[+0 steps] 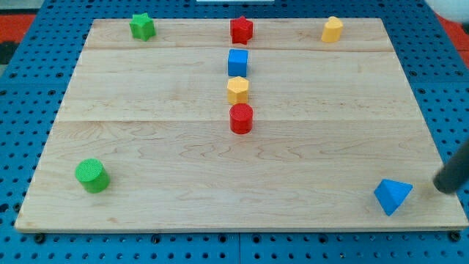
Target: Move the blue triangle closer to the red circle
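The blue triangle (pixel 392 196) lies near the bottom right corner of the wooden board (pixel 146 161). The red circle (pixel 241 118) stands near the board's middle, far to the upper left of the triangle. My tip (pixel 442 188) comes in from the view's right edge and sits just right of the blue triangle, a small gap apart from it.
A yellow block (pixel 237 89) touches the red circle's top side, with a blue cube (pixel 237 62) above it. A red star (pixel 241 30), a green star (pixel 142 26) and a yellow block (pixel 332 29) line the top edge. A green circle (pixel 92 175) sits at the bottom left.
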